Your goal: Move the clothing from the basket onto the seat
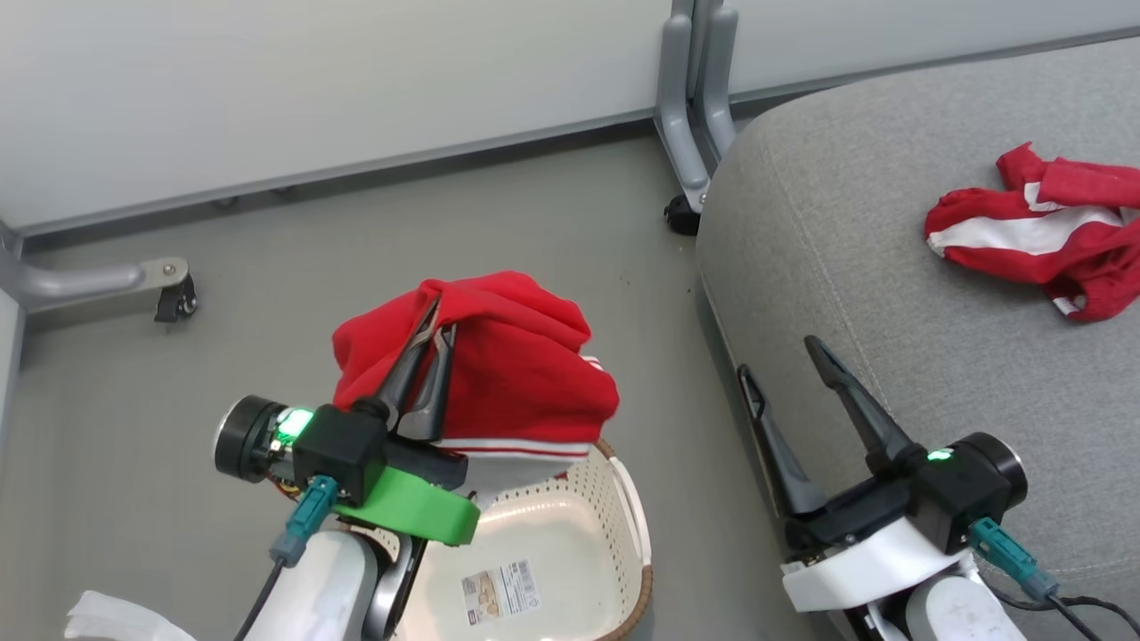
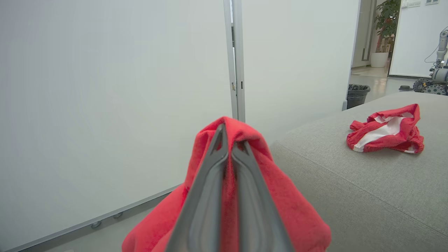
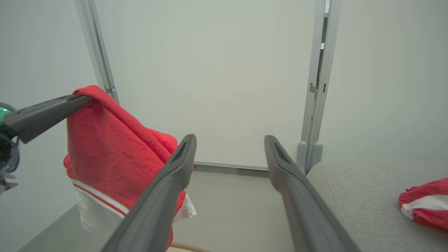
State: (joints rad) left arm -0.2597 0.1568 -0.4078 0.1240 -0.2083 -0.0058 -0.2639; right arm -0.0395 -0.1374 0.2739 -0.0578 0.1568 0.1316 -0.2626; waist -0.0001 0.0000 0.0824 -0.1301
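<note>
My left gripper [image 1: 438, 316] is shut on a red garment with white panels [image 1: 508, 374], holding it up above the cream basket [image 1: 623, 507]. The cloth drapes over the fingers [image 2: 210, 182] and hangs down [image 3: 105, 154]. The basket's inside looks bare apart from a label on its floor. A second red and white garment [image 1: 1042, 227] lies crumpled on the grey seat [image 1: 855, 267], far right [image 2: 385, 131]. My right gripper [image 1: 784, 356] stands open with nothing between its fingers [image 3: 171, 182], beside the seat's near edge.
Grey floor [image 1: 445, 223] lies between the basket and a pale partition wall. A partition foot with a caster [image 1: 174, 298] stands at the left and a grey post base [image 1: 690, 98] by the seat's corner. A bin and another robot [image 2: 434, 77] show far off.
</note>
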